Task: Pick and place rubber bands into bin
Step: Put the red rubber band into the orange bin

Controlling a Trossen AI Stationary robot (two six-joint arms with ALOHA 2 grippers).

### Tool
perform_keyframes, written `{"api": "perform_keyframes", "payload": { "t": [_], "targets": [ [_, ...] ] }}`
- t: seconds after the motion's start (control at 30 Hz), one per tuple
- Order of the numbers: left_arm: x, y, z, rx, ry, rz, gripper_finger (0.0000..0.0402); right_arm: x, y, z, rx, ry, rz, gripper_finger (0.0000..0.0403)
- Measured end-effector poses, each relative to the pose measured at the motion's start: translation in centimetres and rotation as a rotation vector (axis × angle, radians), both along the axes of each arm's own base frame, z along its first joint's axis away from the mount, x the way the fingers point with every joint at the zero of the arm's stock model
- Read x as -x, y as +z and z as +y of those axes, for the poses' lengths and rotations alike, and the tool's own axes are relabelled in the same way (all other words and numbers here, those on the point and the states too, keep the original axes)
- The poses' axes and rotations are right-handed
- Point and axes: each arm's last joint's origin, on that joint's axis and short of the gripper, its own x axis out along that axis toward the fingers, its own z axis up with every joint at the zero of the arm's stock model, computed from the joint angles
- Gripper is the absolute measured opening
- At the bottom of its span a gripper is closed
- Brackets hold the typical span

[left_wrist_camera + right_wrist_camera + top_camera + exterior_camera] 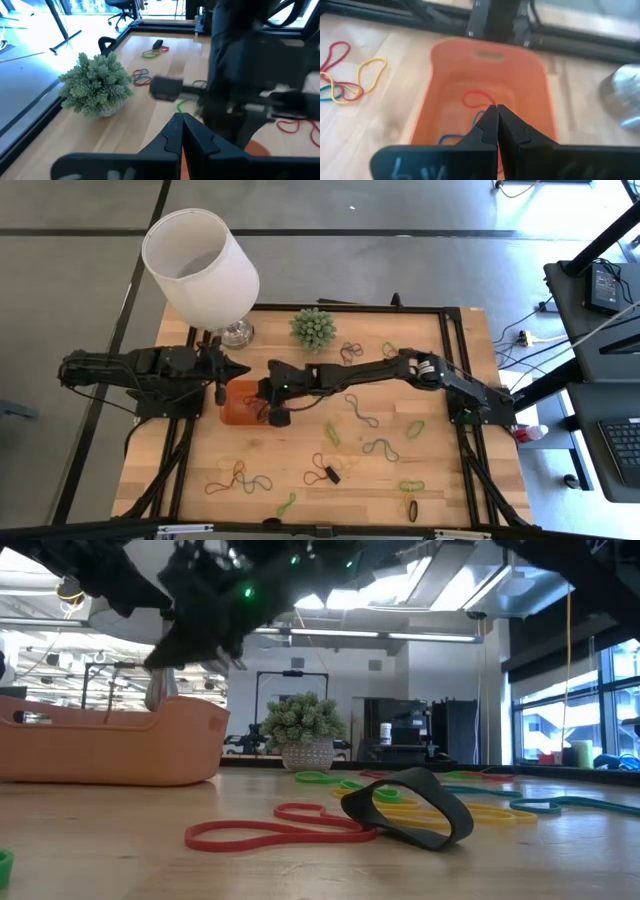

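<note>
The orange bin (pixel 236 408) sits left of the table's middle and also shows in the low view (pixel 110 745). In the right wrist view a red band (pixel 476 96) and a blue band (pixel 451 136) lie on the floor of the bin (pixel 445 75). Many more rubber bands lie loose on the table, such as a blue-grey one (pixel 380 448) and a red one (pixel 240 478). My right gripper (pixel 496 114) is shut and hovers over the bin's inside. My left gripper (pixel 182 119) is shut and empty, at the bin's left far corner (pixel 220 380). My right gripper points slanting down into the bin from the table's right. A blue strand (pixel 479 118) runs up close to its shut fingertips. I cannot tell whether the fingers touch it.
A large white lampshade (pixel 200 265) on a metal base and a spiky green ball plant (pixel 312 327) stand at the far edge. Loose bands spread over the right and near parts of the table. In the low view a black band (pixel 410 805) lies close.
</note>
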Motion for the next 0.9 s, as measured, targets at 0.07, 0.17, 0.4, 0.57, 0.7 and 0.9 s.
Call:
{"api": "perform_keyframes", "payload": {
  "t": [0.07, 0.17, 0.4, 0.57, 0.7, 0.9],
  "targets": [
    [0.0, 0.0, 0.0, 0.001, 0.001, -0.001, 0.0003, -0.4, -0.8, -0.2, -0.037, -0.002, 0.037, 0.0000],
    [0.0, 0.0, 0.0, 0.012, 0.005, -0.003, 0.0003, -0.8, -2.0, -0.3, -0.051, -0.015, 0.117, 0.0000],
    [0.0, 0.0, 0.0, 0.017, 0.005, -0.005, 0.0003, -1.0, -3.1, -0.7, -0.063, -0.036, 0.244, 0.0000],
    [0.0, 0.0, -0.1, 0.031, -0.015, -0.006, 0.0003, -1.0, -2.9, -0.8, -0.063, -0.039, 0.240, 0.0017],
    [0.0, 0.0, -0.1, 0.037, -0.012, -0.007, 0.0003, -0.9, -2.7, -0.9, -0.064, -0.041, 0.242, 0.0045],
    [0.0, 0.0, -0.1, 0.042, -0.010, -0.008, 0.0003, -0.7, -2.4, -0.9, -0.058, -0.038, 0.254, 0.0086]
  ]
}}
